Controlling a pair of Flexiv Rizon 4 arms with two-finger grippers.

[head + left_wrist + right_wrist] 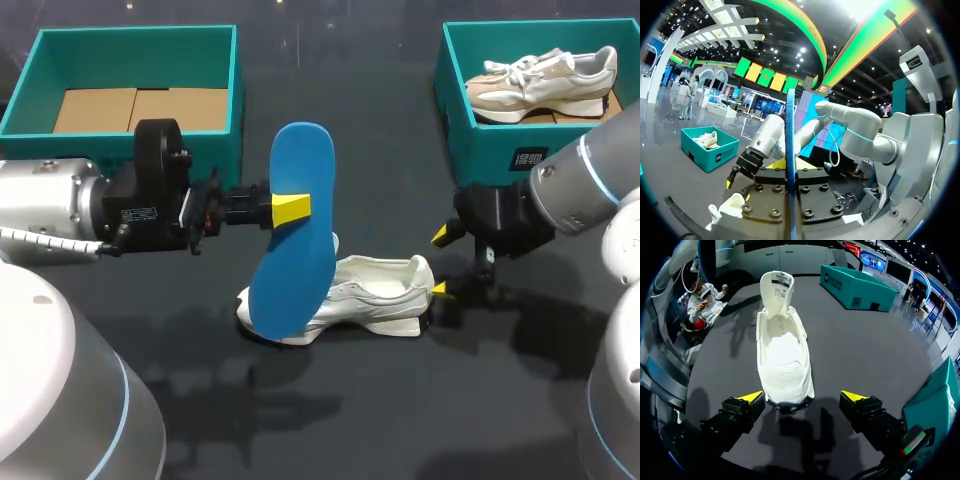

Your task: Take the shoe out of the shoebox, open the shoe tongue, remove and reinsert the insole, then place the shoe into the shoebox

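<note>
Table (855, 340), shoe (783, 355) (heel-first) before right pincer (802, 396)

insole (293, 230) upright at the shoe (375, 292)'s toe, left box (130, 40) and right box (490, 150) behind, second shoe (545, 82) in the latter

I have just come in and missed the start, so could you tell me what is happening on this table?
The left gripper has its fingers shut on the blue insole, which it holds up on edge over the front of the white shoe. The shoe lies on the table, outside the empty teal shoebox, with its tongue opened. The right gripper is at the heel, its fingers open on either side and not gripping. So the insole is out and not yet reinserted.
</note>
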